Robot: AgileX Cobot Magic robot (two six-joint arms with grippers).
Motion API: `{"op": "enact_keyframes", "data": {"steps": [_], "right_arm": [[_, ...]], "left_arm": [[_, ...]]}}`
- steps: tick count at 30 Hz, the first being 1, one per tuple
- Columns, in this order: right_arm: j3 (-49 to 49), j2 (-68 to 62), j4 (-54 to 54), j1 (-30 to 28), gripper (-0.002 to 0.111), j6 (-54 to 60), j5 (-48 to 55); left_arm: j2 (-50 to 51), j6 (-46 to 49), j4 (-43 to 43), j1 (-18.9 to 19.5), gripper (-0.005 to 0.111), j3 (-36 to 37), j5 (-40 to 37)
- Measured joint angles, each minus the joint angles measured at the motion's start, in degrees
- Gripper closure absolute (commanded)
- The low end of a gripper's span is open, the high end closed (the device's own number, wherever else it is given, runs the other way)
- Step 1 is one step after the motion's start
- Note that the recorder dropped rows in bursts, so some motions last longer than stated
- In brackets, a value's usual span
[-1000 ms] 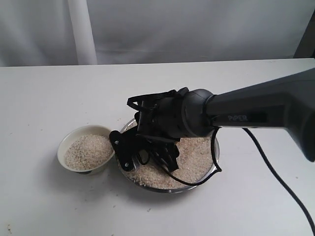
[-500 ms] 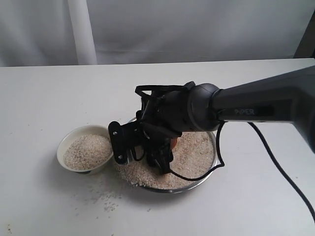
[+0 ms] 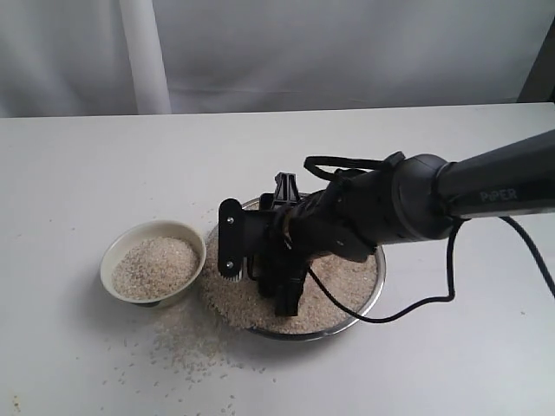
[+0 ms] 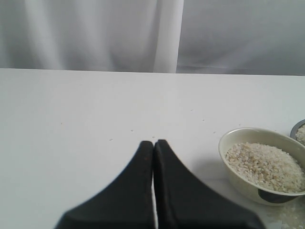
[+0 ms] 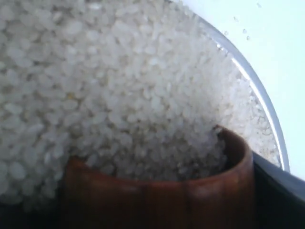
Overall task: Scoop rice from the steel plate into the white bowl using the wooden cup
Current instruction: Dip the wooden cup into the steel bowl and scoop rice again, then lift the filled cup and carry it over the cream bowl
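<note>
The steel plate (image 3: 378,270) holds a wide heap of rice (image 3: 340,286). My right gripper (image 3: 258,269) reaches down into the plate's left part, shut on the wooden cup (image 5: 157,195). The arm hides the cup in the exterior view. In the right wrist view the cup's mouth is dug into the rice (image 5: 119,86), grains fill it, and the plate's rim (image 5: 267,114) curves just beyond. The white bowl (image 3: 111,260) stands left of the plate, well filled with rice (image 3: 154,264). My left gripper (image 4: 153,144) is shut and empty above the bare table, with the bowl (image 4: 228,143) beside it.
Spilled grains (image 3: 186,347) lie on the white table in front of the bowl and the plate's left rim. A black cable (image 3: 434,303) loops from the right arm beside the plate. A white post (image 3: 143,56) stands at the back left.
The right gripper has turned with the cup in the rice. Rice has spilled over the plate's front-left rim, and more loose grains lie on the table.
</note>
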State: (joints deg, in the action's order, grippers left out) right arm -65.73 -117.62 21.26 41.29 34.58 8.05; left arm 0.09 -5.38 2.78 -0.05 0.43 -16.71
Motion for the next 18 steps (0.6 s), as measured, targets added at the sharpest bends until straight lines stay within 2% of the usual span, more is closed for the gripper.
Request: {"op": "enact_keyframes", "data": {"steps": [11, 18], "right_arm": [[8.33, 1.43, -6.29, -3.15, 0.108, -2.36, -17.13], [15.39, 3.70, -7.85, -4.53, 0.108, -11.34, -35.41]], "left_arm": [[0.00, 0.00, 0.00, 0.00, 0.107, 0.00, 0.00], [0.00, 0.00, 0.00, 0.00, 0.107, 0.00, 0.00]]}}
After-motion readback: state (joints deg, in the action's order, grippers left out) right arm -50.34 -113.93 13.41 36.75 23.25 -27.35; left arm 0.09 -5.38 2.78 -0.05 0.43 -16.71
